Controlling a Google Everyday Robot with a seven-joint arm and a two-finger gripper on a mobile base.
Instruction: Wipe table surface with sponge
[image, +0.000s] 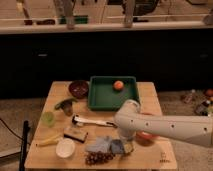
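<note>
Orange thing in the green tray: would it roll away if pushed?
Probably: the orange thing looks round, so it would likely roll. The raised rim of the green tray should stop it. The gripper hangs by the blue cloth, away from it.

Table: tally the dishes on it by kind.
Bowls: 3 (dark red bowl, red bowl, white bowl)
Tray: 1
Cup: 1
Total: 5
The gripper hangs low over the table's front, beside the cloth.
</note>
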